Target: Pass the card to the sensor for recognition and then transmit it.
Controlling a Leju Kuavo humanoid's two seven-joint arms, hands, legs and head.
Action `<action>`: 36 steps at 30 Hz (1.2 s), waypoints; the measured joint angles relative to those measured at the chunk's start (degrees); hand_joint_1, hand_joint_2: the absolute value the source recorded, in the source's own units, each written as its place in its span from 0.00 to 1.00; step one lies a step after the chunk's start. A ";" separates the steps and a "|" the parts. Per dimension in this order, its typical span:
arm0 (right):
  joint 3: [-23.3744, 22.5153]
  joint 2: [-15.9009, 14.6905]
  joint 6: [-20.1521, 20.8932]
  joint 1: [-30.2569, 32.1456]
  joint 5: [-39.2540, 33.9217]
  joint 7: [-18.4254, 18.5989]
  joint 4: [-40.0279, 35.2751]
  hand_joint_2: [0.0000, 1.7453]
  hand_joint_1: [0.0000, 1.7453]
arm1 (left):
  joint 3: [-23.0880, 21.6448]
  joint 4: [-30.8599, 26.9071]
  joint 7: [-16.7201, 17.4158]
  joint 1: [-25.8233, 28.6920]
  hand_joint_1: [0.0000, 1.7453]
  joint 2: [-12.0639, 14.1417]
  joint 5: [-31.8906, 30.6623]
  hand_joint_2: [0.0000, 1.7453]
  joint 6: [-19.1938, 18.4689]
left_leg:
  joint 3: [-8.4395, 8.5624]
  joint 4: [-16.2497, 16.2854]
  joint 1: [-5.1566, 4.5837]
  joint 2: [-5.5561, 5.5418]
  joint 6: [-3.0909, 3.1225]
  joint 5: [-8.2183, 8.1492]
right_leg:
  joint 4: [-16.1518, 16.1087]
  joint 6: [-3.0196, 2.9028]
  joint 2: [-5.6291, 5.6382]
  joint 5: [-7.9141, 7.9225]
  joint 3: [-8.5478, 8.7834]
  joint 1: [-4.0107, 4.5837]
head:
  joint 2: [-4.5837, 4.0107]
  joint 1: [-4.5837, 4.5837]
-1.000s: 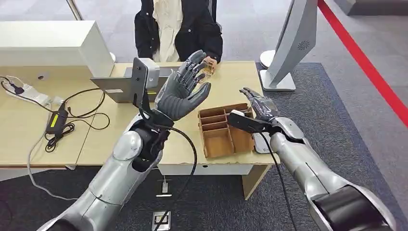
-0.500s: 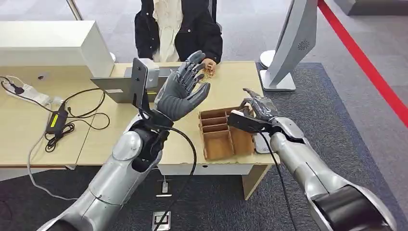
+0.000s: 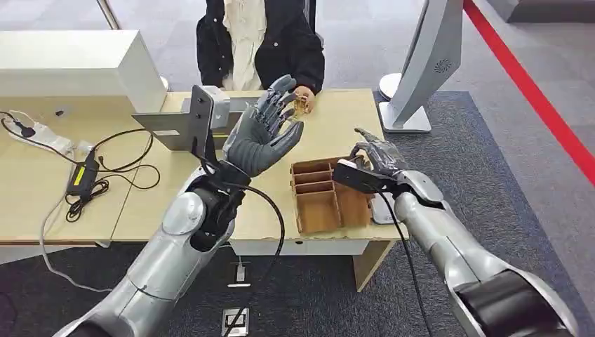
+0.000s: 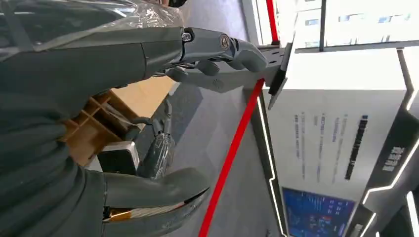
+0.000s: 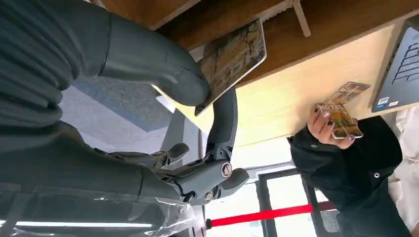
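Observation:
My right hand (image 3: 375, 154) hovers over the far right corner of a brown wooden box (image 3: 317, 203) with several compartments. In the right wrist view its thumb and a finger pinch a patterned card (image 5: 232, 57) at the box's edge. My left hand (image 3: 263, 137) is raised above the table, palm up, fingers spread, holding nothing. Just left of it my wrist camera sits on its grey bracket. Across the table a person's hand (image 3: 304, 97) holds a few more cards (image 5: 342, 117).
A grey laptop-like unit (image 3: 172, 126) lies behind the left wrist camera. A white case (image 3: 70, 67), a power strip (image 3: 42, 137) and a black adapter (image 3: 83, 175) with cables occupy the table's left. A flat device (image 3: 382, 208) lies beside the box. A white kiosk stand (image 3: 421, 70) rises at right.
My right hand's fingers, stretched out a second ago, have curled down at the box's corner. The left hand has barely shifted.

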 joint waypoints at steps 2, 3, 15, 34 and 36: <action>0.00 0.04 -0.02 -0.05 0.04 0.00 -0.04 1.00 1.00 | 0.00 -0.17 0.20 0.01 0.00 0.00 0.00 1.00 0.00 | 0.00 0.00 0.00 0.00 0.00 0.00 | 0.00 0.00 0.00 0.00 0.00 0.00 | 0.00 0.00; 0.00 0.07 -0.24 -0.09 0.04 0.00 -0.07 1.00 1.00 | 0.00 -0.31 0.35 0.02 0.00 0.02 0.00 1.00 0.00 | 0.00 0.00 0.00 0.00 0.00 0.00 | 0.00 0.00 0.00 0.00 0.00 0.00 | 0.00 0.02; -2.38 -1.00 -9.68 -7.20 -5.49 0.06 -0.07 1.00 1.00 | 0.00 -0.46 0.52 -0.17 0.00 -0.04 -0.44 1.00 -0.09 | 0.02 0.02 -0.01 0.03 0.00 0.00 | -0.01 0.00 0.00 0.01 -0.01 -0.01 | 0.00 0.02; -4.09 -2.32 -7.74 -10.05 -5.94 3.46 0.48 1.00 1.00 | -0.02 -0.44 0.13 -0.54 0.00 -0.61 -0.74 1.00 -0.85 | 0.00 0.02 -0.01 0.02 0.00 0.00 | -0.01 0.00 0.01 0.01 -0.03 -0.02 | 0.00 0.02; -4.11 -2.38 -7.06 -11.52 -5.38 4.30 0.85 1.00 1.00 | -0.02 -0.41 0.13 -0.78 0.00 -0.81 -0.74 1.00 -1.07 | 0.00 0.02 -0.01 0.02 0.00 0.00 | -0.01 0.00 0.01 0.01 -0.03 -0.02 | 0.00 0.02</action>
